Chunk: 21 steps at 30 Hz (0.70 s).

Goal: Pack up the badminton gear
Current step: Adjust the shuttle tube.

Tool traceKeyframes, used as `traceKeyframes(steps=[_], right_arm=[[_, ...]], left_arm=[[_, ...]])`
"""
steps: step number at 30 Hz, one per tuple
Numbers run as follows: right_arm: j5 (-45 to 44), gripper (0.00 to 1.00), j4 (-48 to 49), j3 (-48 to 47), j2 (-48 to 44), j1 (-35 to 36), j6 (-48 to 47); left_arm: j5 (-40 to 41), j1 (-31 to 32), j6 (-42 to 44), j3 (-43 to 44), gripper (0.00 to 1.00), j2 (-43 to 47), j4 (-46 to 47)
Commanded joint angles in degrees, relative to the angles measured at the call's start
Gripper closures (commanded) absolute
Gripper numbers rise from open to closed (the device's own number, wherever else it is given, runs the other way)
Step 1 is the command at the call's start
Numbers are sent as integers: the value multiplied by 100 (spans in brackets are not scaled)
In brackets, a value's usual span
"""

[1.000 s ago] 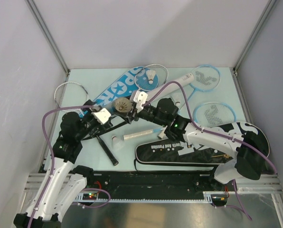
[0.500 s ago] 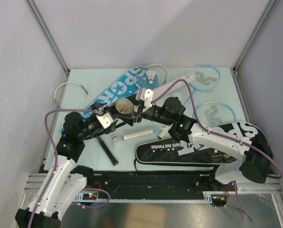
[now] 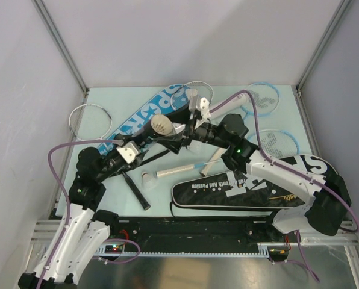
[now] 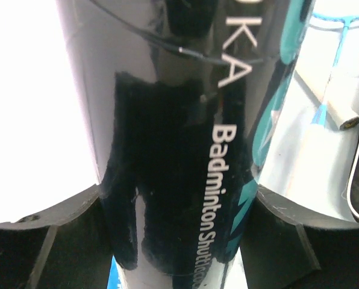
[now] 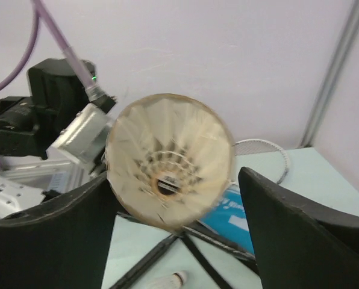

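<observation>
One black tube [image 4: 167,120], clamped inside left tool [image 4: 174,203]

You've got a pale green table [image 3: 119,95] carrying plenty: a blue SPORT cover [image 3: 144,113] at the back, a white racket [image 3: 86,117] far left, light-blue rackets [image 3: 262,96] right, a black cover [image 3: 227,194] along the near edge, and a shuttlecock [image 3: 144,178] near its left end.
</observation>
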<state>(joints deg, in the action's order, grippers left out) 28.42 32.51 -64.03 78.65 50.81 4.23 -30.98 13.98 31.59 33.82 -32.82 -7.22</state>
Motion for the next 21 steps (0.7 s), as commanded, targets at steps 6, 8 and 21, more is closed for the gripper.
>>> traceKeyframes(steps=[6, 8, 21], right_arm=[[329, 1, 909, -244, -425, -971, 1125], [119, 1, 883, -269, -395, -1157, 1337], [-1658, 18, -3429, -3875, 2746, -2601, 2317]], left_arm=[[306, -57, -928, 66, 59, 86, 247], [502, -56, -1077, 125, 61, 81, 254], [1993, -51, -2335, -45, 57, 926, 518]])
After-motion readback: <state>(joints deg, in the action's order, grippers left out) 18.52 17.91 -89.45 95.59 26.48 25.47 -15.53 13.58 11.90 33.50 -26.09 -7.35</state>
